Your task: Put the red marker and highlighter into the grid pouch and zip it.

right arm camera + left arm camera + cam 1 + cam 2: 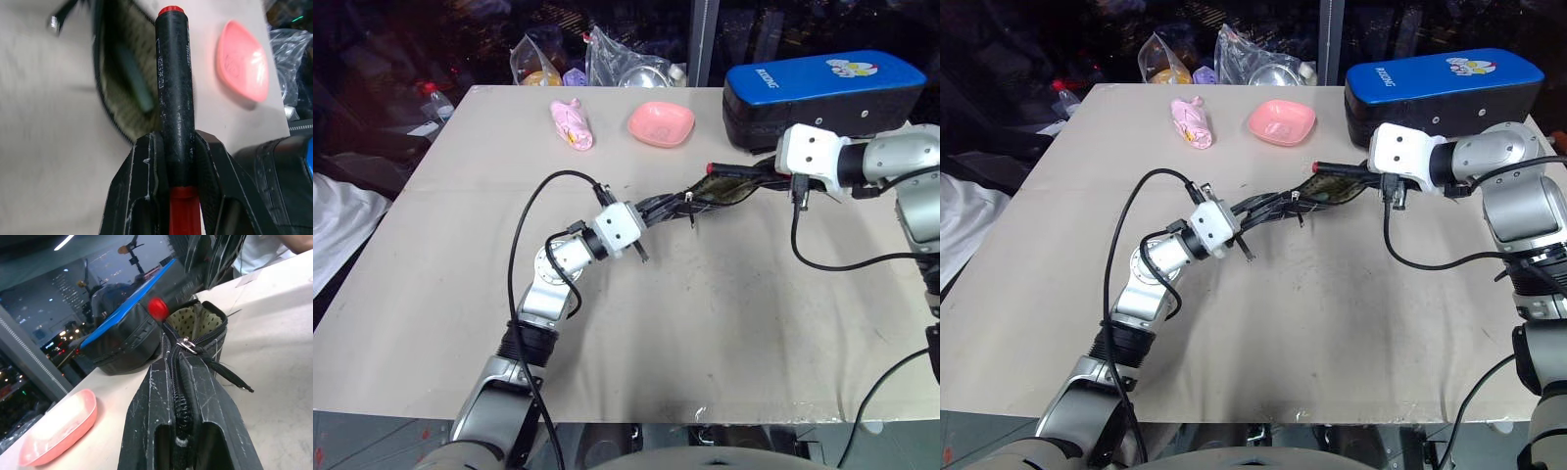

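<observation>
The grid pouch [724,188] lies mid-table with its mouth open, and its dotted lining [195,320] shows. My left gripper [178,377] is shut on the pouch's zipper edge at the near end and lifts that end off the table. My right gripper [175,139] is shut on the red marker [173,73], gripping its black section. The marker's tip [710,167] points left, just above the pouch's open mouth. A blurred greenish stick, the highlighter [134,81], lies inside the pouch against the lining.
A blue-and-black hard case [822,88] stands right behind the right gripper. A pink bowl [661,122] and a pink wrapped item [572,124] sit farther back. Plastic bags [607,59] lie at the table's far edge.
</observation>
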Controlling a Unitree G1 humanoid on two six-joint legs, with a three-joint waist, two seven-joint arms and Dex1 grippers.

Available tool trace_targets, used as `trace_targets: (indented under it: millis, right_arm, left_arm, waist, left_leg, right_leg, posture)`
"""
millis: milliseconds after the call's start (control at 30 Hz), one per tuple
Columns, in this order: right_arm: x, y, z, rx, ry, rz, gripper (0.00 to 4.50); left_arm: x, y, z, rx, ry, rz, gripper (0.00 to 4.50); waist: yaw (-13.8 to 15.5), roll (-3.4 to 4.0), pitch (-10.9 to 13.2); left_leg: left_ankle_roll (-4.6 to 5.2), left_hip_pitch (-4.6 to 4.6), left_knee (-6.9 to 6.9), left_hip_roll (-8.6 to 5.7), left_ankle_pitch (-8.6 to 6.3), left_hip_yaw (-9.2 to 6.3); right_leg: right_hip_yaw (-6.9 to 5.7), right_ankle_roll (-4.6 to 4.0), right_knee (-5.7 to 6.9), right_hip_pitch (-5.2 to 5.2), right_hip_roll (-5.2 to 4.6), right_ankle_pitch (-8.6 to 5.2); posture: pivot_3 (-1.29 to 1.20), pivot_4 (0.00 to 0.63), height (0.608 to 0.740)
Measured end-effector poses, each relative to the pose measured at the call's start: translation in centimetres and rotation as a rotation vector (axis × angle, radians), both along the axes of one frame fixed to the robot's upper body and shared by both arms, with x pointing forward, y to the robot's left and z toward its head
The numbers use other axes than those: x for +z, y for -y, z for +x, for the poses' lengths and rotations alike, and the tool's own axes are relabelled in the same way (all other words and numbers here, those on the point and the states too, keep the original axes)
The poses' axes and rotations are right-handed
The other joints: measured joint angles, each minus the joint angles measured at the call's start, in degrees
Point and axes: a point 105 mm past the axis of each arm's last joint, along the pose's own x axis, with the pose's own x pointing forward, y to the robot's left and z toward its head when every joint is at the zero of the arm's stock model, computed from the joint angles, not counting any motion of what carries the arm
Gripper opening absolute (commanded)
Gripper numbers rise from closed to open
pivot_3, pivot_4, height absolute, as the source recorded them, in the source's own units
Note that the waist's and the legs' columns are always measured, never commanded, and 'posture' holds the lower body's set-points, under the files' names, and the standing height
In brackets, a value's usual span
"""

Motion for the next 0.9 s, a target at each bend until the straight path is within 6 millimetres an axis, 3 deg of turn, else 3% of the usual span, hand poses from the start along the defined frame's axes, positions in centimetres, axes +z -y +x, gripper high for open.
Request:
trace_targets:
  millis: [733,900]
  right_arm:
    - [-1.1,-0.6,-0.2,0.155,0.023,-0.188,0.25]
    - [-1.1,-2.4,0.2,0.183,0.048,-0.179,0.25]
  left_arm:
    - [-0.5,0.8,-0.4,-0.013,-0.004,-0.014,0.0]
    - [-0.6,1.3,-0.6,-0.03,-0.005,-0.015,0.0]
  waist:
    - [0.0,0.01,0.0]
    - [-0.1,0.0,0.0]
  left_leg:
    - [0.0,0.02,0.0,0.02,0.0,0.0]
    - [-0.01,0.04,-0.01,0.02,0.0,0.01]
  right_leg:
    - [0.01,0.0,0.0,0.0,-0.01,0.0]
    - [0.03,0.0,0.02,0.0,0.01,0.0]
  posture:
    - [0.0,0.15,0.74]
    - [0.0,0.15,0.74]
